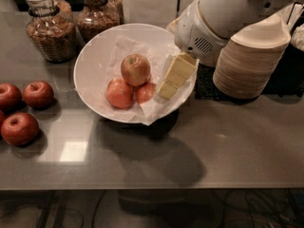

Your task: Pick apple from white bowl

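Observation:
The apple [135, 69], red-brown with a yellow-green tinge, rests on top of two paler orange-pink apples [118, 93] in the white bowl [90, 56], which is lined with crinkled white paper. My gripper [167, 87], cream-coloured, hangs from the white arm [209, 23] over the right side of the bowl. It is just right of the apples, close to the lower right one, and a short way from the red-brown apple. It holds nothing that I can see.
Three dark red apples [20, 128] lie on the grey table at the left. Two glass jars [50, 30] of grains stand behind the bowl. A stack of beige disposable bowls [249, 61] stands at the right, behind the arm. The table's front edge [152, 186] runs below.

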Controlling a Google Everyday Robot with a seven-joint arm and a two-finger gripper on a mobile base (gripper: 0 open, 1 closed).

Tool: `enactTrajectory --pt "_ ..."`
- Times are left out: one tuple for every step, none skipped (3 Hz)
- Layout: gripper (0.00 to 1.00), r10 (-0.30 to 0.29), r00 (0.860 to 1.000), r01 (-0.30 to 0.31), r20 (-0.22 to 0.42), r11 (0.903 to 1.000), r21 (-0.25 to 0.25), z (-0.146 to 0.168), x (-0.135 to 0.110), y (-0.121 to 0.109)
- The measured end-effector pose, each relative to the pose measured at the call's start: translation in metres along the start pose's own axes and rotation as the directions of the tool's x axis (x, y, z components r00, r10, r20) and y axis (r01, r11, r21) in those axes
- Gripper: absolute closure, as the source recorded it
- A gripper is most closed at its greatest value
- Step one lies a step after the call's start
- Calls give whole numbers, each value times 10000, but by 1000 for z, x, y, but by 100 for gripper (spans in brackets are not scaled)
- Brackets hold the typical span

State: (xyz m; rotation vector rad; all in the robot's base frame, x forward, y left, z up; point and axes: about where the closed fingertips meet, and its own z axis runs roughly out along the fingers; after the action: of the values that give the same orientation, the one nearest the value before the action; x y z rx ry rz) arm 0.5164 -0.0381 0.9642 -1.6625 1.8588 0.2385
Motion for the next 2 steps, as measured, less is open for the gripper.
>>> enactTrajectory --pt "0 267 9966 -240 785 9991 -350 28 -14 -12" --pt "0 716 9902 -625 1197 9950 -780 55 -18 -16"
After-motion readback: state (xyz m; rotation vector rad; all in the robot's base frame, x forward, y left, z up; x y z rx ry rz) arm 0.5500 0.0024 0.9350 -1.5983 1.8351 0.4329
